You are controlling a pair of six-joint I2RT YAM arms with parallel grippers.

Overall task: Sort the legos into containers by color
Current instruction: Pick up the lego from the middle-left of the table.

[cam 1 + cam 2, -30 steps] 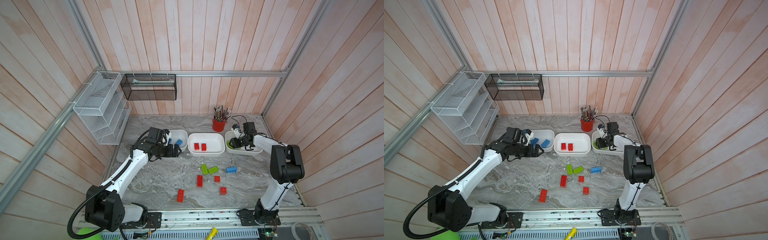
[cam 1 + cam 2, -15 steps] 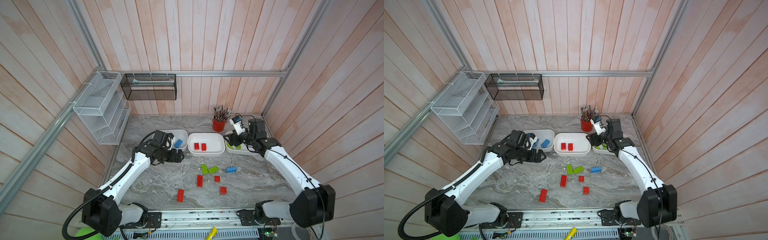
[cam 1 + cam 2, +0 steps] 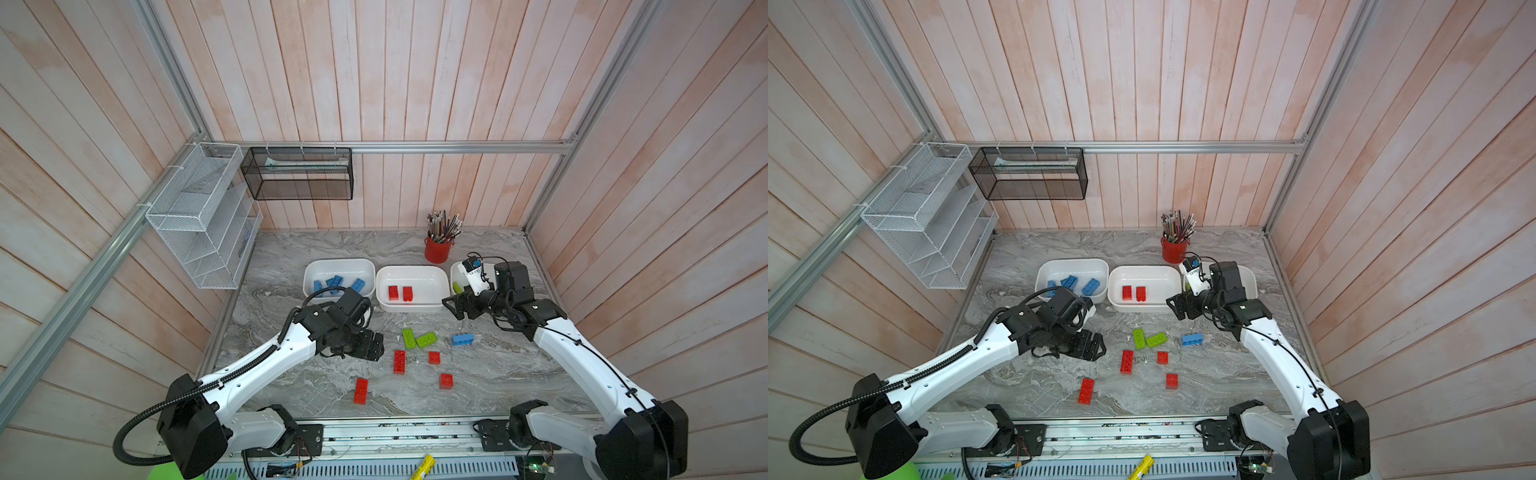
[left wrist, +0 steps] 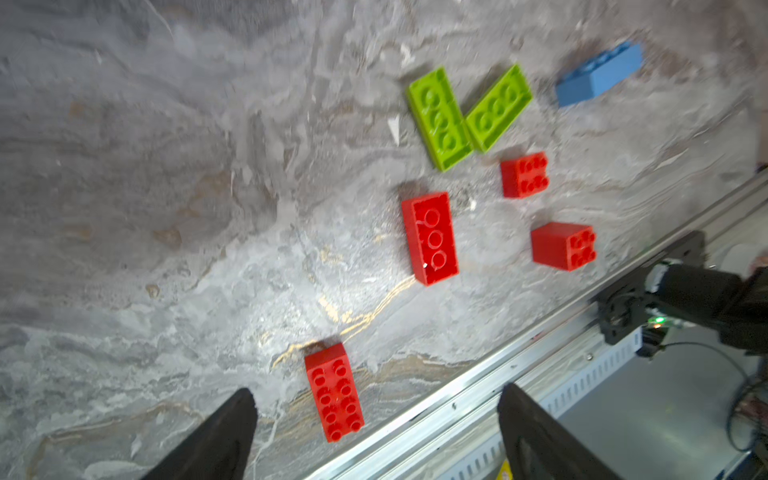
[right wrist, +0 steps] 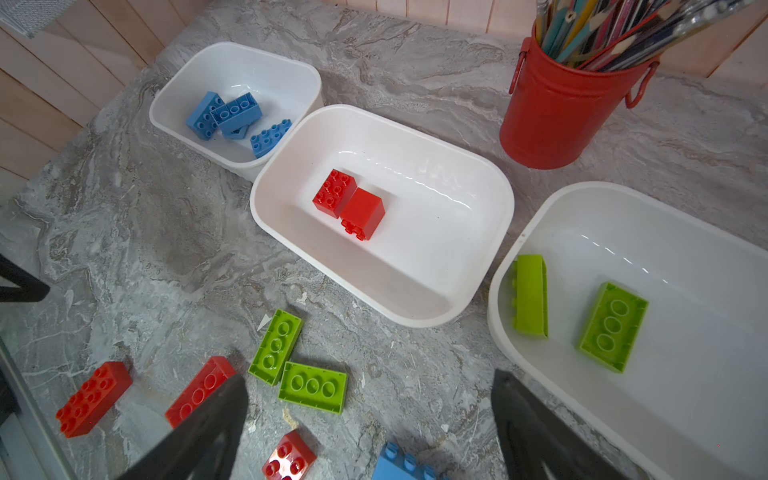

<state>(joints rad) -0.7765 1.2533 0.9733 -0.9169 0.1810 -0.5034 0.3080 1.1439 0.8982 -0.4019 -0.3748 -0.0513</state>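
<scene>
Three white containers stand in a row: the left (image 3: 338, 266) holds blue legos (image 5: 232, 114), the middle (image 3: 432, 276) two red ones (image 5: 334, 192), and the right (image 5: 685, 291) two green ones (image 5: 613, 326). It is partly hidden by my right arm in both top views. Loose on the marble lie two green legos (image 3: 409, 338), a blue one (image 3: 462, 339) and several red ones (image 3: 399, 361). My left gripper (image 3: 376, 347) hangs open just left of them, a long red lego (image 4: 332, 390) showing between its fingers. My right gripper (image 3: 455, 307) is open and empty in front of the middle and right containers.
A red pencil cup (image 3: 437, 249) stands behind the containers near the back wall. Wire mesh baskets (image 3: 199, 216) hang on the left wall and a black one (image 3: 299, 174) on the back wall. A metal rail (image 4: 478, 386) runs along the table's front edge.
My left gripper has moved from the blue container forward toward the loose legos. My right gripper has opened and drawn back out of the right container.
</scene>
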